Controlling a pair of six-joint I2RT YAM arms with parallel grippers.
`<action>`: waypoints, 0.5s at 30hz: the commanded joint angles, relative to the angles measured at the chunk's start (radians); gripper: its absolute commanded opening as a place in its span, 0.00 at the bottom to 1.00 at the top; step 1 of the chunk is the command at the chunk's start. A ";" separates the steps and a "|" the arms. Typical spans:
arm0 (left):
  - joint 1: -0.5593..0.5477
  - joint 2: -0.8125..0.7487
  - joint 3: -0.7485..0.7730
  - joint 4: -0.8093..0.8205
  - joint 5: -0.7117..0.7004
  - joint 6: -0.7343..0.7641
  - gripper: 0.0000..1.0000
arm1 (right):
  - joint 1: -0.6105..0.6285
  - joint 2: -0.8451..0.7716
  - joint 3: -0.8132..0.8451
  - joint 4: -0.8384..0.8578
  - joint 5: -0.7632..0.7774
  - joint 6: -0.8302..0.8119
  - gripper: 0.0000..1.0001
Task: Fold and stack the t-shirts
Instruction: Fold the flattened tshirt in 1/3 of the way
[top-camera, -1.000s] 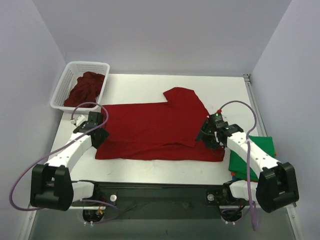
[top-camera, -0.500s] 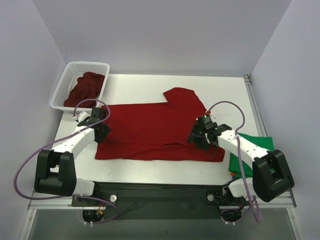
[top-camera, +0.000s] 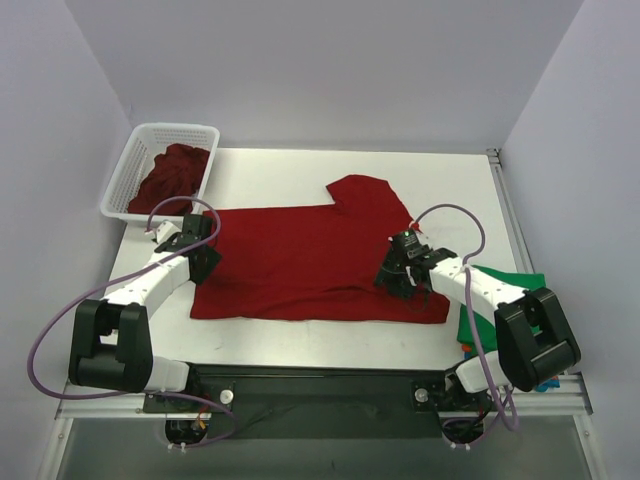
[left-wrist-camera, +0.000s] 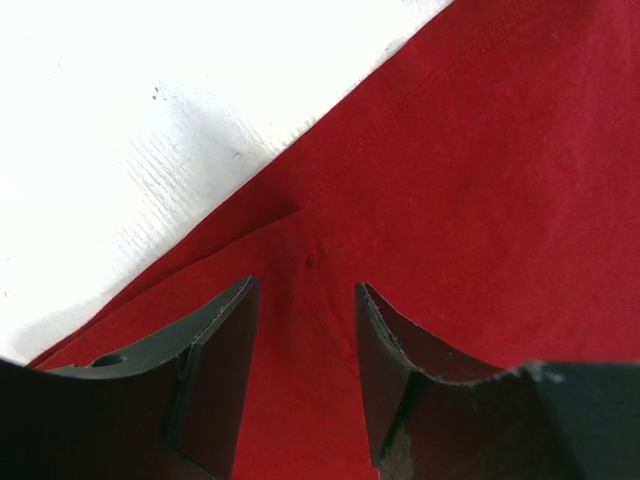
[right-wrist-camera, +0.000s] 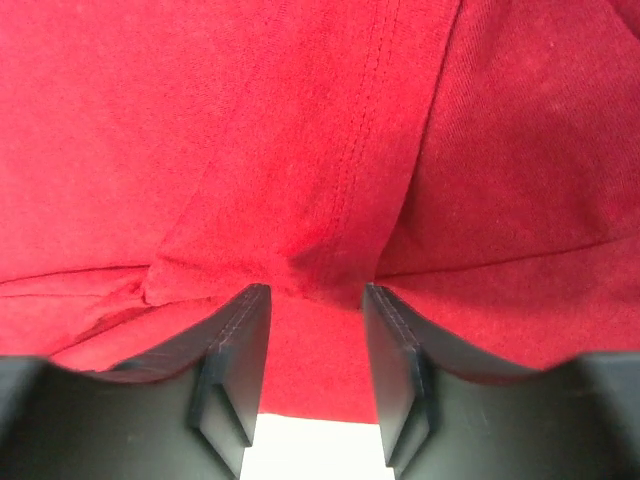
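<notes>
A deep red t-shirt (top-camera: 300, 262) lies spread flat on the white table, with one sleeve (top-camera: 365, 195) sticking out at the back. My left gripper (top-camera: 201, 266) is low over the shirt's left edge, open, with a cloth crease (left-wrist-camera: 305, 250) between its fingers. My right gripper (top-camera: 393, 279) is low over the shirt's right part, open, astride a folded seam edge (right-wrist-camera: 320, 260) near the front hem. A folded green t-shirt (top-camera: 520, 298) lies at the right under my right arm. More deep red shirts (top-camera: 172, 175) are bunched in the basket.
A white lattice basket (top-camera: 135, 160) stands at the back left corner. An orange edge (top-camera: 465, 347) peeks out below the green shirt. White table (top-camera: 440, 175) shows behind the shirt and a strip (top-camera: 320, 340) shows in front of it. Walls close in the left, back and right.
My right gripper has moved left and slightly down onto the shirt's folded edge. My left gripper has shifted a little back along the shirt's left edge.
</notes>
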 joint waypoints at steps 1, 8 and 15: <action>0.001 0.003 0.035 0.036 -0.006 0.017 0.53 | 0.009 0.024 -0.011 0.007 0.035 0.019 0.38; 0.001 0.003 0.041 0.039 -0.007 0.028 0.53 | 0.009 0.044 0.063 -0.004 0.034 -0.004 0.04; 0.001 0.012 0.038 0.051 -0.004 0.034 0.53 | 0.011 0.147 0.233 -0.036 0.016 -0.065 0.00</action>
